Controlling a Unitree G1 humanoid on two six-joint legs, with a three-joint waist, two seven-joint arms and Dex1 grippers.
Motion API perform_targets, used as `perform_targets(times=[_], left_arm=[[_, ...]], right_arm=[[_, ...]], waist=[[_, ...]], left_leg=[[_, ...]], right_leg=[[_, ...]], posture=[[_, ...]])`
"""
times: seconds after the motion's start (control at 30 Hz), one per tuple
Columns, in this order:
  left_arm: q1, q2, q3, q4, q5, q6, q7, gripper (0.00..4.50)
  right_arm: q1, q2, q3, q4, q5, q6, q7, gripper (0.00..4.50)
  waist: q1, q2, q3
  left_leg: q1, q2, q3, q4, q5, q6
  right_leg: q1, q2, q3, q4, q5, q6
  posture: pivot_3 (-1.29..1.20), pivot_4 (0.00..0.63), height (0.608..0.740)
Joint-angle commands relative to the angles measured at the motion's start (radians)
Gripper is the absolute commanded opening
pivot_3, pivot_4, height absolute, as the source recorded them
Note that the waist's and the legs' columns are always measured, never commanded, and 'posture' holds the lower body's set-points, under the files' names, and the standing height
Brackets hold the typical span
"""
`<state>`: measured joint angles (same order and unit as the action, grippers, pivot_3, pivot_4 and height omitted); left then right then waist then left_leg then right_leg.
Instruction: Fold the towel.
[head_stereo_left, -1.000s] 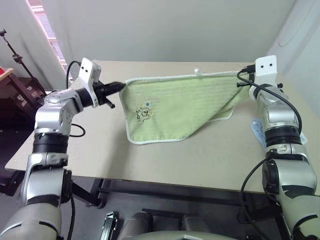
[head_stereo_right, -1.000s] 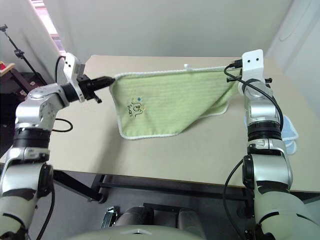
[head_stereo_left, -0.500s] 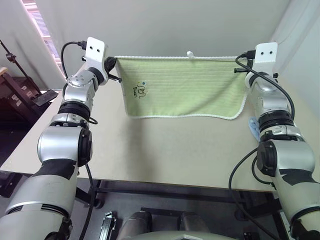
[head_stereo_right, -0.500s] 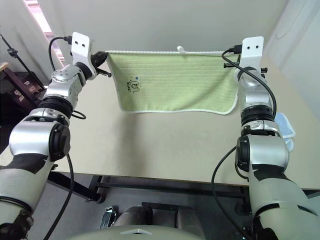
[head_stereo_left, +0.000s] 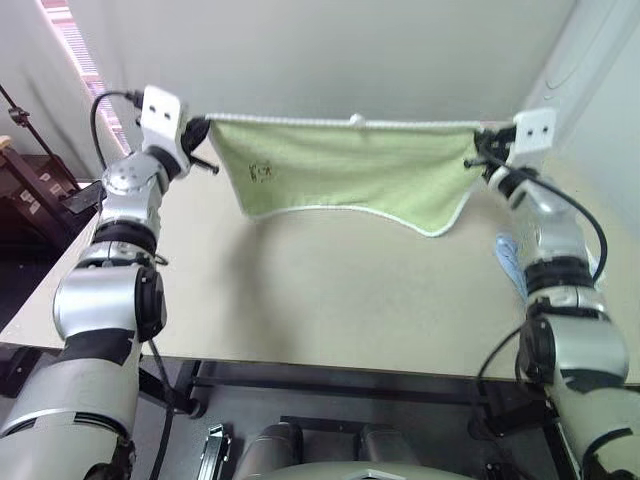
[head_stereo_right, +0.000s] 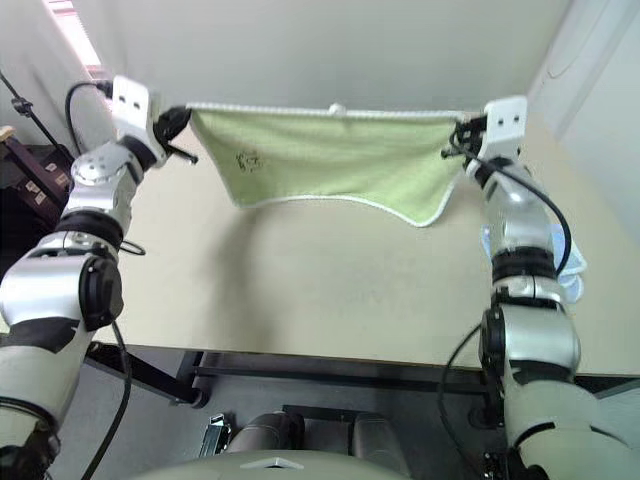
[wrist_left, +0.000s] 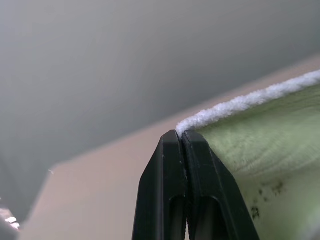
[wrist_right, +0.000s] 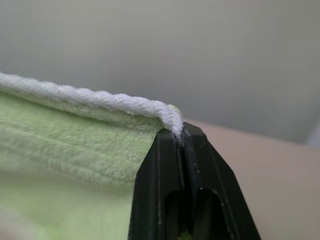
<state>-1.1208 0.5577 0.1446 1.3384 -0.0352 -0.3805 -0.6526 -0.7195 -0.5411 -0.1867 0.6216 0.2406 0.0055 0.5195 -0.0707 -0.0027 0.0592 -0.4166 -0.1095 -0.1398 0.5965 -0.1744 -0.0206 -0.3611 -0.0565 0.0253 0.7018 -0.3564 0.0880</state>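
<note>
Head stereo above; close wrist cameras.

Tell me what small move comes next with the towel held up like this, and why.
Probably lower it until its free edge meets the table: each hand, left and right, pinches a top corner, and the green towel hangs stretched above the table.

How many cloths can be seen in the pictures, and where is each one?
2. The green towel hangs stretched above the table, one top corner pinched in the left gripper, the other in the right gripper. A light blue cloth lies beside the right arm, partly hidden.
</note>
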Motion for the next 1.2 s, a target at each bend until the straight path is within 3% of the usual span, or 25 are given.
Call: perform_targets(times=[0.03,0.27,0.53,0.67,0.93,1.2], left_arm=[[0.069,0.057,0.049,-0.070,-0.051,-0.070,-0.136,0.03],[0.305,0.117,0.129,-0.287,-0.191,-0.029,-0.381,0.03],[0.774,0.216,0.154,-0.969,-0.418,0.401,-0.563,0.03],[0.949,0.277,0.170,-1.147,-0.471,0.537,-0.593,0.03],[1.132,0.383,0.214,-1.225,-0.468,0.588,-0.665,0.03],[1.165,0.387,0.199,-1.198,-0.434,0.549,-0.693,0.03]], right_arm=[[0.148,-0.051,-0.031,-0.346,0.091,0.063,0.107,0.00],[0.485,-0.164,-0.083,-0.734,0.286,0.308,0.284,0.00],[0.702,-0.232,-0.165,-0.869,0.357,0.380,0.374,0.00],[0.792,-0.248,-0.183,-0.908,0.357,0.390,0.412,0.00],[0.975,-0.253,-0.253,-0.979,0.371,0.377,0.494,0.00],[1.090,-0.273,-0.310,-1.015,0.404,0.398,0.572,0.00]], waist=[[0.000,0.000,0.000],[0.003,-0.002,-0.001],[0.009,-0.002,-0.002],[0.029,-0.002,-0.002],[0.061,-0.001,-0.002],[0.059,0.000,-0.003]], left_leg=[[0.000,0.000,0.000,0.000,0.000,0.000],[0.004,0.001,-0.001,0.001,0.000,0.000],[0.007,0.002,-0.001,0.002,0.000,0.000],[0.007,0.003,-0.001,0.001,0.000,0.000],[0.007,0.003,0.001,0.001,-0.003,-0.002],[0.006,0.004,0.004,-0.003,-0.005,0.001]], right_leg=[[0.000,0.000,0.000,0.000,0.000,0.000],[0.003,0.001,0.000,0.002,0.000,0.000],[0.005,0.000,0.000,-0.001,-0.001,-0.002],[0.005,0.000,0.000,-0.001,-0.005,-0.010],[0.006,-0.002,0.001,-0.005,-0.007,-0.012],[0.007,-0.004,0.000,-0.014,-0.007,-0.012]], posture=[[0.00,0.000,0.740],[0.00,0.000,0.740],[0.00,0.000,0.740],[0.00,0.000,0.740],[0.00,0.000,0.740],[0.00,0.000,0.740]])
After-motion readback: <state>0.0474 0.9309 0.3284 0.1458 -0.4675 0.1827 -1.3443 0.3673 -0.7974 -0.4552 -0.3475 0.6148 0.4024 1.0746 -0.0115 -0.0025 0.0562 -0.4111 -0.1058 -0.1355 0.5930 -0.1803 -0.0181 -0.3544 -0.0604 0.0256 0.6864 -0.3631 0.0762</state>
